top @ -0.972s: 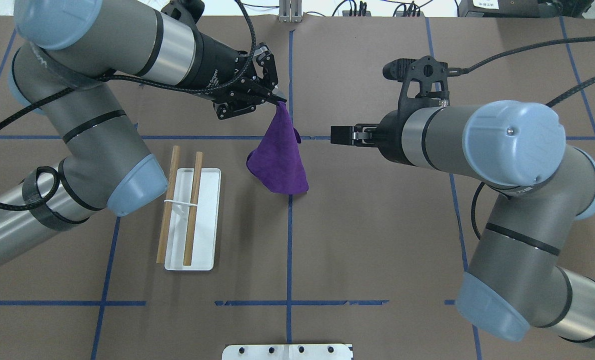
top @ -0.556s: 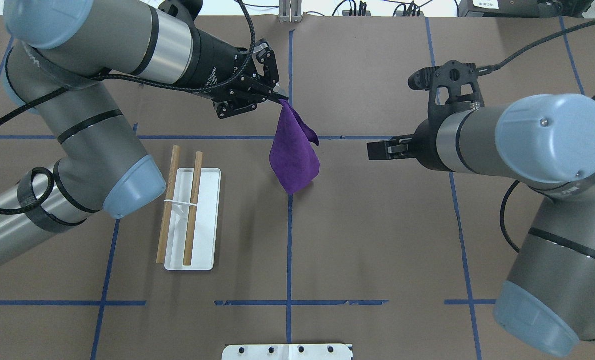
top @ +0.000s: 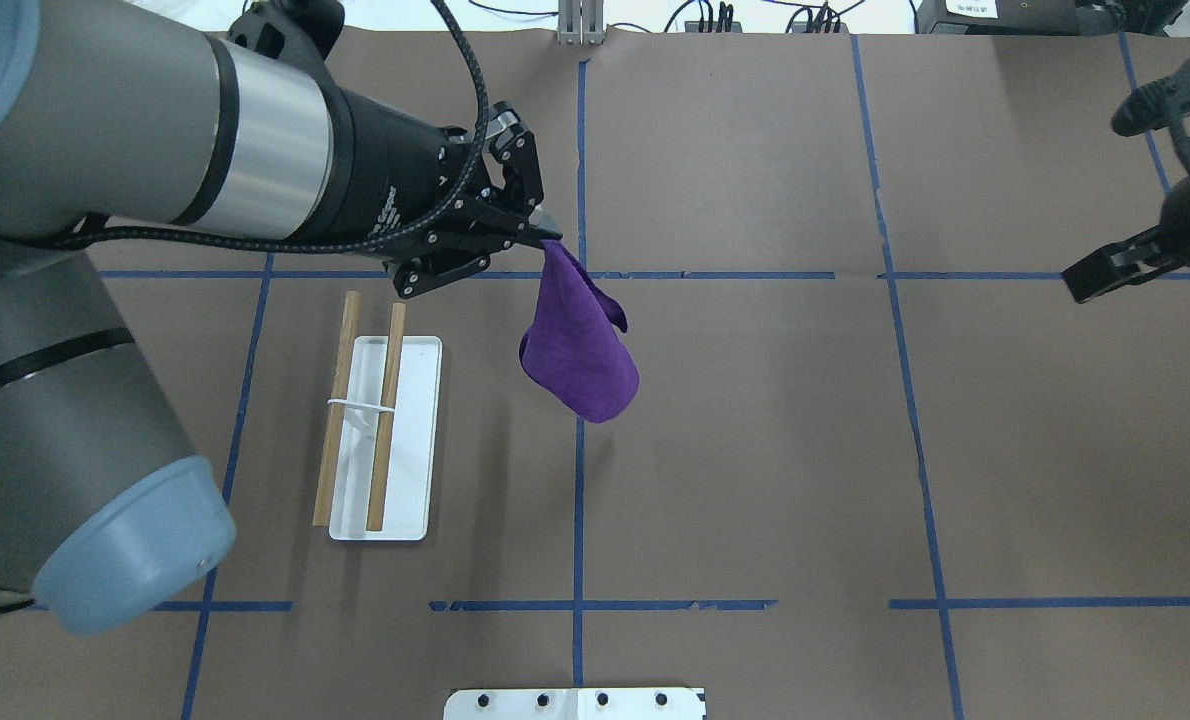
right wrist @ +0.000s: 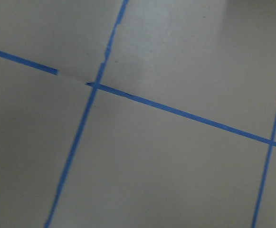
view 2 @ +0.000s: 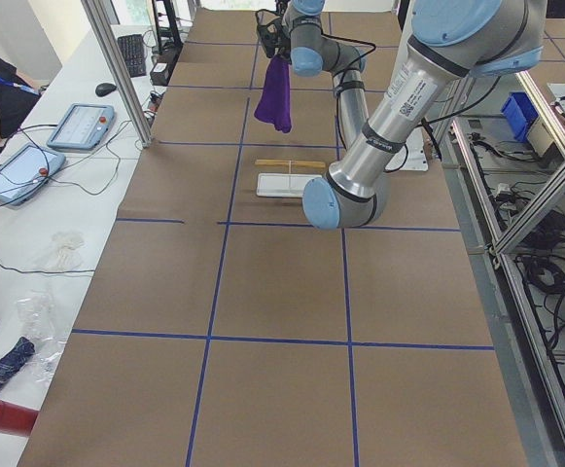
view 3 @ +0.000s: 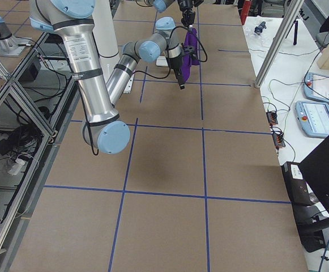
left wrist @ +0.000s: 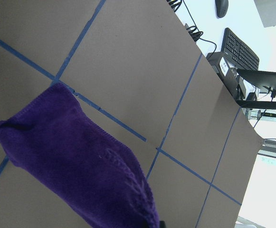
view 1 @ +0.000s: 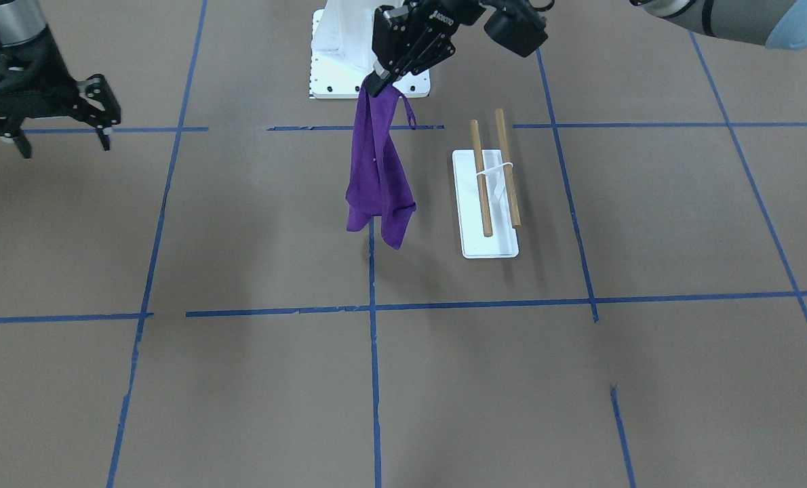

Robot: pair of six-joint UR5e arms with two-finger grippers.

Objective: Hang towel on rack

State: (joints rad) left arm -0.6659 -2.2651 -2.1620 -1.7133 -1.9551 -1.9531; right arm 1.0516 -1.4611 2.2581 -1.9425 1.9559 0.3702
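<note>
My left gripper [top: 545, 238] is shut on the top corner of a purple towel [top: 580, 355]. The towel hangs free above the table's middle in the front view [view 1: 376, 176], below the gripper [view 1: 378, 85], and fills the lower left of the left wrist view [left wrist: 80, 166]. The rack [top: 410, 500] is a flat white base with two wooden dowels [top: 387, 415] joined by a thin white crosspiece. It lies to the left of the towel, apart from it, and shows in the front view [view 1: 488, 245]. My right gripper [view 1: 64, 141] is open and empty, far off at the overhead view's right edge [top: 1085, 283].
A large white metal pedestal [view 1: 336, 61] with bolt holes stands at the robot's side of the table, also in the overhead view [top: 575, 703]. Blue tape lines [top: 578, 500] grid the brown table. Tablets and cables [view 2: 73, 126] lie past the table's far edge.
My right arm has drawn back far to the right, away from the towel. My left gripper has lifted the towel higher and shifted slightly toward the rack; the towel now hangs narrower.
</note>
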